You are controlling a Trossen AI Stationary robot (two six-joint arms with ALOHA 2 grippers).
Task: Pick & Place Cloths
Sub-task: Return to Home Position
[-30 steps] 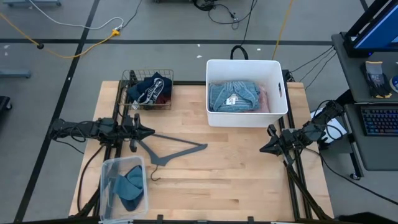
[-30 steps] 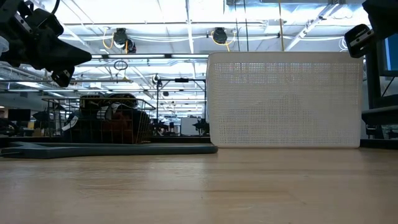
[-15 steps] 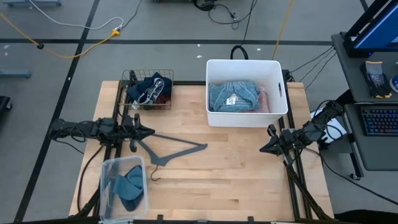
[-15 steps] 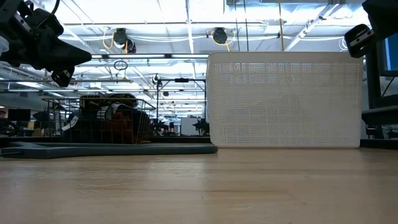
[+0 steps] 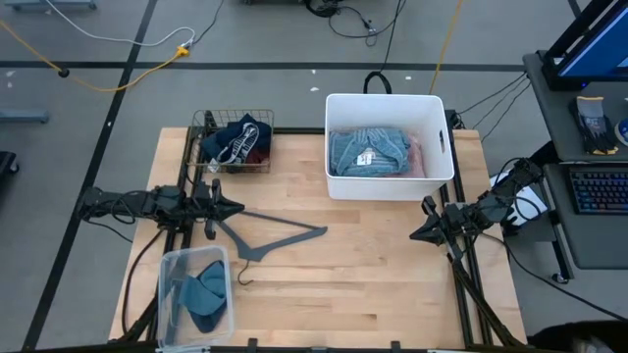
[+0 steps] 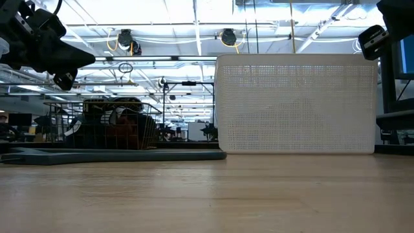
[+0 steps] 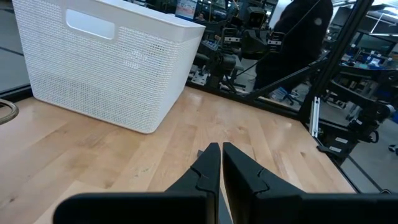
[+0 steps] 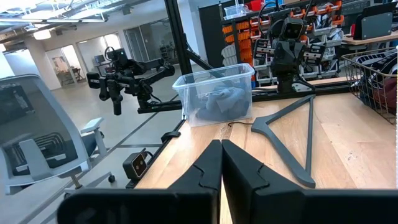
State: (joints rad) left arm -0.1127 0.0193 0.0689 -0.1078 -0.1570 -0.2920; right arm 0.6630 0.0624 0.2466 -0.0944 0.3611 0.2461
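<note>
Left gripper well off the front left corner of the white bin, right gripper near its front right corner, each with fingers pressed together and empty; blue denim cloths lie inside it; homing likely needs only slow, level settling.

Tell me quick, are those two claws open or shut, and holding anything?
Left gripper: closed, holding nothing.
Right gripper: closed, holding nothing.

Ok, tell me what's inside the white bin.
In the white bin lies a light blue denim garment with a white tag, a pink cloth showing beside it. Anything beneath them is covered.
</note>
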